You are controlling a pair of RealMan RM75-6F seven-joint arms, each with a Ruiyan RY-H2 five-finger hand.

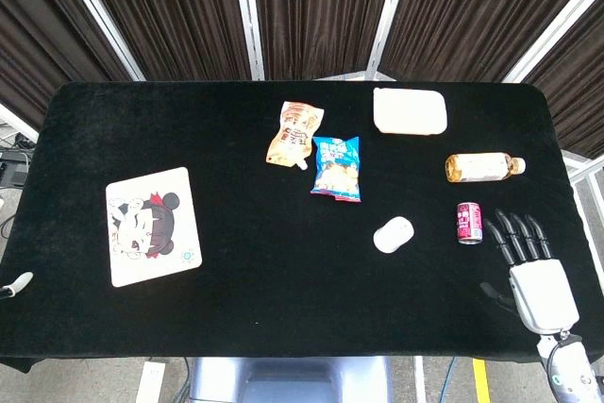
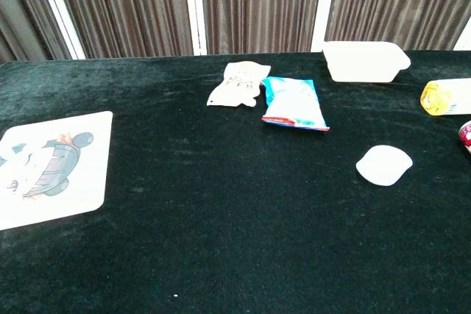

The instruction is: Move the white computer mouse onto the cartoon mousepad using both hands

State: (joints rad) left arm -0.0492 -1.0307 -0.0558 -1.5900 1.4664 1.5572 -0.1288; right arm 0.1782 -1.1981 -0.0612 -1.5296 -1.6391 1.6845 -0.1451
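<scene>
The right hand (image 1: 530, 271) hovers near the counter's (image 1: 283, 261) front edge, fingers spread, holding nothing. Only a sliver of the left hand (image 1: 16, 284) shows; its state is unclear. The small white plastic computer mouse (image 1: 394, 234) lies untouched, well apart from the square cartoon-printed mousepad (image 1: 151, 226): the whole move remains.

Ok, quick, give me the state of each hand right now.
Left hand: only a tip shows at the black table's edge; cannot be told.
Right hand: open, fingers apart, holding nothing, beside the small red drink can.
</scene>
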